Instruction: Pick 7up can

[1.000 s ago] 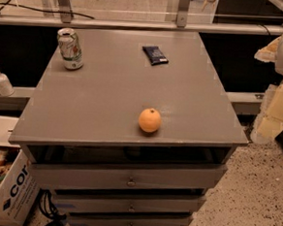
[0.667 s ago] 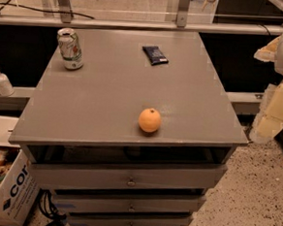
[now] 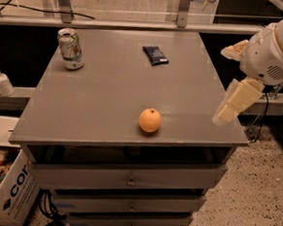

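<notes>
Gripper [image 3: 235, 101]: hangs off the right edge of the grey table [image 3: 108, 95], by the near-right corner, cream end pointing down and to the left. It holds nothing. You cannot tell from this view whether the jaws stand apart or together.

Outward from there:
- Orange [image 3: 150, 120]: sits alone toward the front edge and is the nearest object to the gripper. Not the target.
- Dark blue packet [image 3: 155, 55]: lies flat toward the back of the table, about mid-width. Not the target.
- 7up can [image 3: 70, 48]: stands near the far-left corner, well apart from everything else on the table.

Key relation: the can lies left of the gripper and further back, with nearly the whole tabletop between them. You have one arm, so there is no choice of side. A straight line to the can looks to pass between the orange and the packet, probably clear of both.

Can axis: upright, long axis vertical. A level approach from the side, with the jaws straddling the body, looks the likely fit.

Can appearance: whitish-silver body with green and red markings and a shiny metal top. It reads much taller than the orange, and I see no dents.

Risk: it is narrow and standing free, so a glancing touch could tip it.
</notes>
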